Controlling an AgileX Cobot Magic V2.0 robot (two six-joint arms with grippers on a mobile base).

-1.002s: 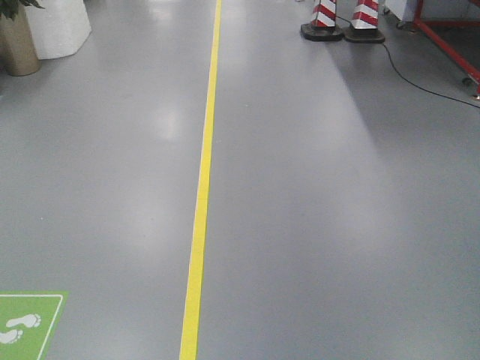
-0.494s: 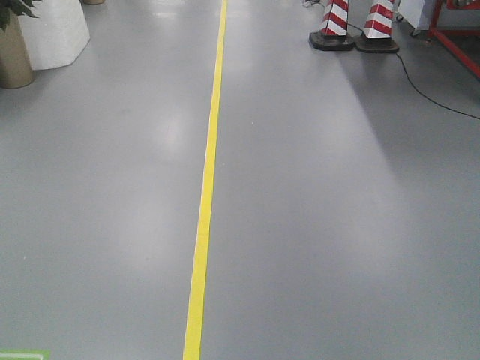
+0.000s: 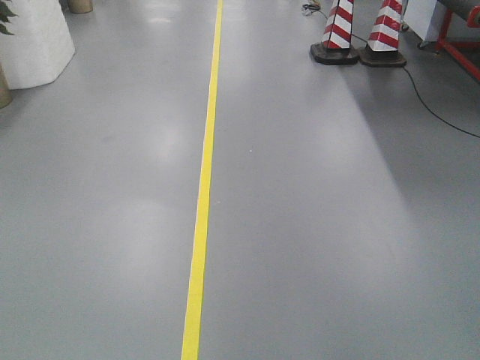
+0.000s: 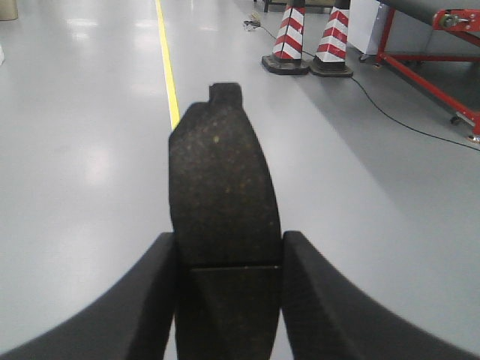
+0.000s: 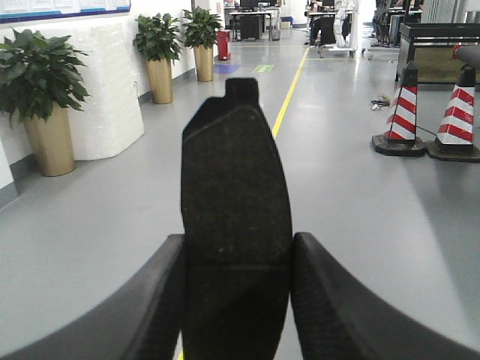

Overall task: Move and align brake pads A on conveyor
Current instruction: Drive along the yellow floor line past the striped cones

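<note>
My left gripper (image 4: pixel 229 262) is shut on a brake pad A (image 4: pixel 223 195), a dark oblong pad with a centre groove, held flat and pointing forward over the grey floor. My right gripper (image 5: pixel 238 262) is likewise shut on a second brake pad A (image 5: pixel 235 187), its tab end pointing down the hall. Part of the conveyor's red frame (image 4: pixel 420 75) shows at the far right of the left wrist view, with a corner of the same red frame (image 3: pixel 459 54) in the front view. Neither gripper appears in the front view.
A yellow floor line (image 3: pixel 204 180) runs straight ahead. Two red-and-white striped cones (image 3: pixel 360 34) stand at the right, with a black cable (image 3: pixel 439 112) trailing from them. A white block (image 3: pixel 34 45) and potted plants (image 5: pixel 41 97) line the left side.
The front view has advanced along the yellow line. The green footprint mat has slid out of the bottom left, and the cones and white block have shifted toward the frame edges.
</note>
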